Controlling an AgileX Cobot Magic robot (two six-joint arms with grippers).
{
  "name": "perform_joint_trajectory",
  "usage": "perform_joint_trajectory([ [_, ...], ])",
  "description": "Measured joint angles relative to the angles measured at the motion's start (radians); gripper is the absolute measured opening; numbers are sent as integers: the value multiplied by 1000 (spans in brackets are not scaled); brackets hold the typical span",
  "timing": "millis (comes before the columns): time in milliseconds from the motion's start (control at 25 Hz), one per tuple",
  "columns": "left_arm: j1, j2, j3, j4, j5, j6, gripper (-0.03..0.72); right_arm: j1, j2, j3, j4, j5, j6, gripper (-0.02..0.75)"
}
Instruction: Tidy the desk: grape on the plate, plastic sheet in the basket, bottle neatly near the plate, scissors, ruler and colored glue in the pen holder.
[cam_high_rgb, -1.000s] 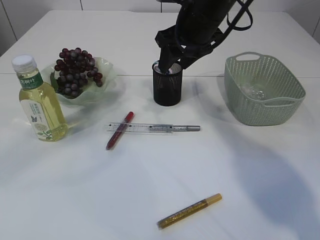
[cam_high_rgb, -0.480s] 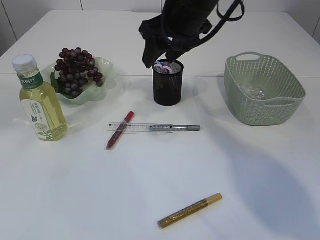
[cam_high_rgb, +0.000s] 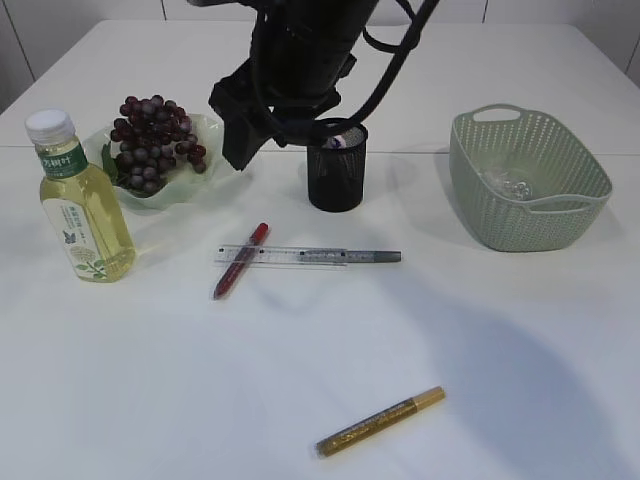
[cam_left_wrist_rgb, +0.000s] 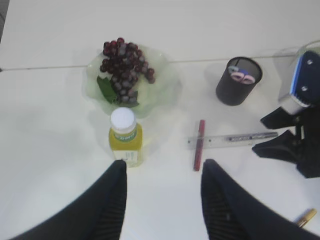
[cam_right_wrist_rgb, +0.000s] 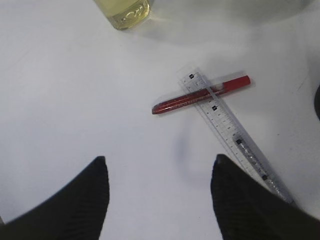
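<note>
Dark grapes (cam_high_rgb: 150, 140) lie on the pale green plate (cam_high_rgb: 215, 135), and the bottle (cam_high_rgb: 80, 205) stands in front of it. Purple scissors handles (cam_high_rgb: 335, 140) poke out of the black pen holder (cam_high_rgb: 335, 180). The clear ruler (cam_high_rgb: 285, 255) lies across a red glue pen (cam_high_rgb: 240, 260) and a silver one (cam_high_rgb: 365, 257). A gold glue pen (cam_high_rgb: 380, 422) lies nearer the front. The basket (cam_high_rgb: 525, 190) holds the crumpled plastic sheet (cam_high_rgb: 505, 182). My left gripper (cam_left_wrist_rgb: 164, 167) hangs high, open and empty. My right gripper (cam_right_wrist_rgb: 161, 160) is open over bare table near the ruler (cam_right_wrist_rgb: 225, 125).
My right arm (cam_high_rgb: 290, 70) hangs between the plate and the pen holder in the exterior view. The left wrist view shows the right gripper (cam_left_wrist_rgb: 258, 135) by the ruler's right end. White tabletop stretches around the gold pen.
My left arm has lifted a little and swung left toward the plate, its jaws wider. The scissors stay in the holder. Nothing on the table has moved.
</note>
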Motion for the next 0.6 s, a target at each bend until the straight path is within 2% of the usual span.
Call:
perform_joint_trajectory([
  [320,22,-108,256,-39,0,17,355,2,29,0,-5,0,-180,505],
  [480,22,-169,323,-40,0,17,319,2,46,0,-7,0,-226,505],
  [600,22,-212,347,-1,-2,19,294,2,49,0,-26,0,-264,504],
])
